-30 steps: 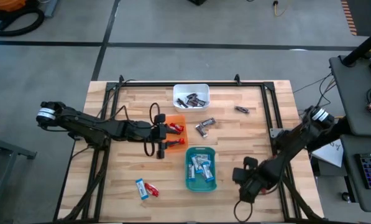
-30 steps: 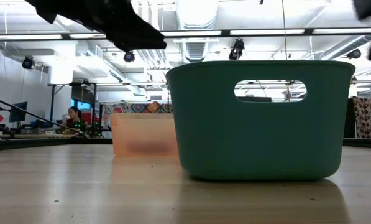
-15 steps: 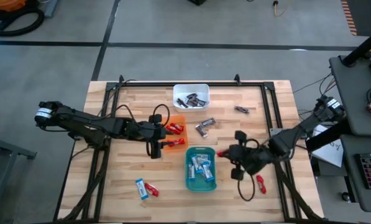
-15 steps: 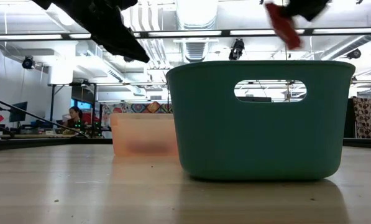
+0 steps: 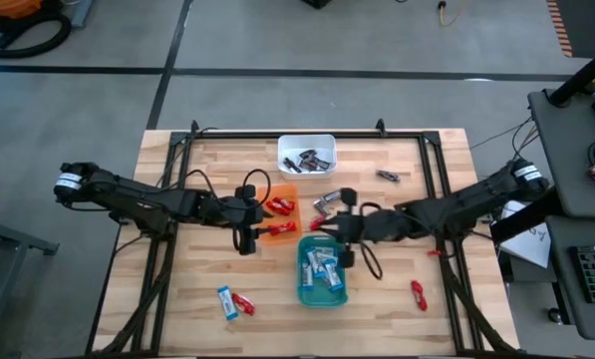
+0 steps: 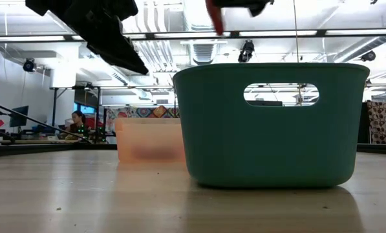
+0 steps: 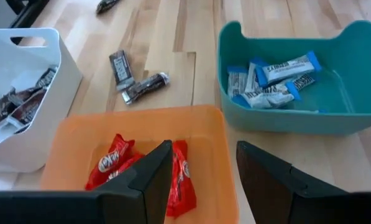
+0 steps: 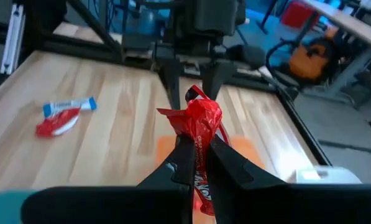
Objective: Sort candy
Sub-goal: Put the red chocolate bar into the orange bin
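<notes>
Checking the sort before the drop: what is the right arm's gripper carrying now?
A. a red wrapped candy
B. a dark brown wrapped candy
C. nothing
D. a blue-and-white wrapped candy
A: in the right wrist view, the right gripper has its jaws shut on a crinkled red wrapped candy.

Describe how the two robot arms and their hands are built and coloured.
Both arms are slim, dark, jointed links with a pale silver-white band near each base. Loose black cables loop beside the left hand and the right hand. Each hand ends in two flat, dark, tapering fingers.
</notes>
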You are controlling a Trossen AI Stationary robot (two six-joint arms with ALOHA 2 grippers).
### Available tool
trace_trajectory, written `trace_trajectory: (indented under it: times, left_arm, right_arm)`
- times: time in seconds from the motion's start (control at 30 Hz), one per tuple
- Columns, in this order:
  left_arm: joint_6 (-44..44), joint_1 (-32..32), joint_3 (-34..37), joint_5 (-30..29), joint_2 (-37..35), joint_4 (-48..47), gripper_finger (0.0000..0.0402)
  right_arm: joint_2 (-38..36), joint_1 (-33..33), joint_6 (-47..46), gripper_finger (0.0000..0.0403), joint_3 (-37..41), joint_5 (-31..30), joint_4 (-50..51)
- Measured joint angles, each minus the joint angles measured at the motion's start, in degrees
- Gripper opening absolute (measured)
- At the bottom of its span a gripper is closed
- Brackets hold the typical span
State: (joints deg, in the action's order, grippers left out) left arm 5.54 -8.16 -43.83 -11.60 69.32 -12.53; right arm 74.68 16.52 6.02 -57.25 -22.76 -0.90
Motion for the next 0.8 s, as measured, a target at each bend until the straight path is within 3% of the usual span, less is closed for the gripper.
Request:
trace_trajectory:
  times: [0.17, 0.43, 0.6, 0.8]
  left_arm:
    - [0.4, -0.11, 0.25, 0.0, -0.11, 0.51, 0.0162]
    - [4.18, -0.48, 0.39, -1.4, -2.62, -4.71, 0.0162]
    - [5.75, -0.59, 0.61, -6.26, -7.94, -10.43, 0.0162]
    - [5.45, -0.66, 2.95, -7.6, -14.35, -7.83, 0.0162]
  right_arm:
    - [5.47, -3.82, 3.92, 0.0021, 0.04, 3.66, -10.35]
    - [13.86, -8.21, 2.62, 0.0022, 0.07, 3.72, -21.98]
    - [17.58, -10.21, -0.82, 0.0022, 0.07, 3.71, -24.67]
    - [21.22, -10.97, -4.59, 0.0022, -0.37, 3.71, -25.07]
